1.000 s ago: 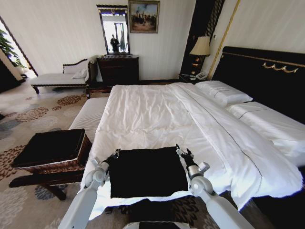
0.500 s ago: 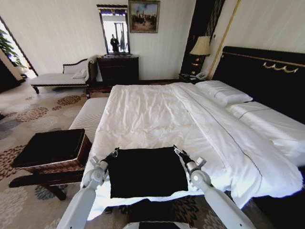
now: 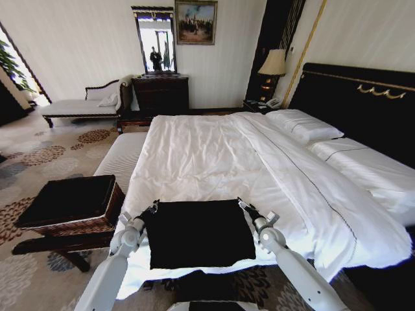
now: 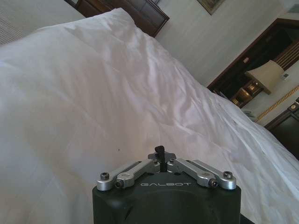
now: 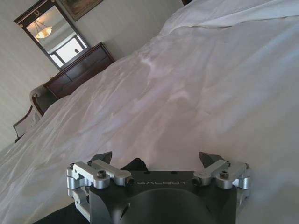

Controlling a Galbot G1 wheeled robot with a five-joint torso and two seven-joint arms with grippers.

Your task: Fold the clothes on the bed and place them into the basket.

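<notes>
Lying flat near the foot of the bed [image 3: 214,155], your black T-shirt [image 3: 198,233] is spread as a dark rectangle between the two claws. Your left gripper [image 3: 153,208] is sitting at the shirt's far left corner with its fingers closed tight, seemingly pinching fabric, though that is hard to confirm. Your right gripper [image 3: 242,206] is resting at the far right corner, fingers spread apart. Off to the left claw's outer side, the basket [image 3: 71,204] is standing beside the bed.
</notes>
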